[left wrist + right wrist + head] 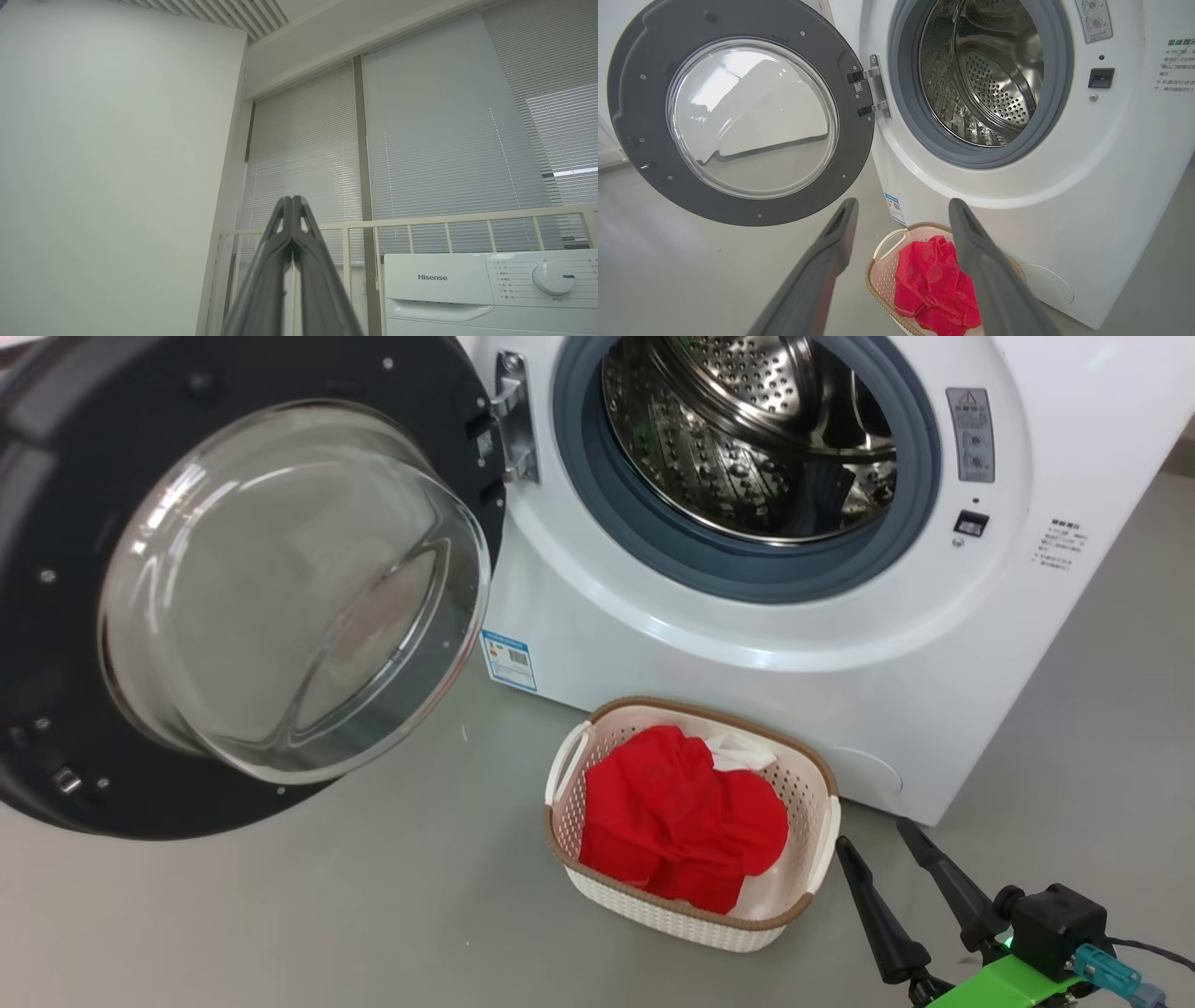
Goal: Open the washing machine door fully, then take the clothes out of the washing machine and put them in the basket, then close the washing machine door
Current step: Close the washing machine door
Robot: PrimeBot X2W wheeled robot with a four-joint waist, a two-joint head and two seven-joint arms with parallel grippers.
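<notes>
All clothes (681,821) in basket (709,712), door-closing time
Right gripper (876,835) spread empty, left gripper (292,200) pinched shut; door (56,728) needs pushing closed

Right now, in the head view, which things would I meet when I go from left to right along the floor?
washing machine door, swung open → basket holding the clothes → right gripper, open. The washing machine behind them spans too much of the width to have a place in the order.

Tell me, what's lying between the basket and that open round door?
Nothing: only bare grey floor lies between the basket and the door, as the head view shows.
</notes>
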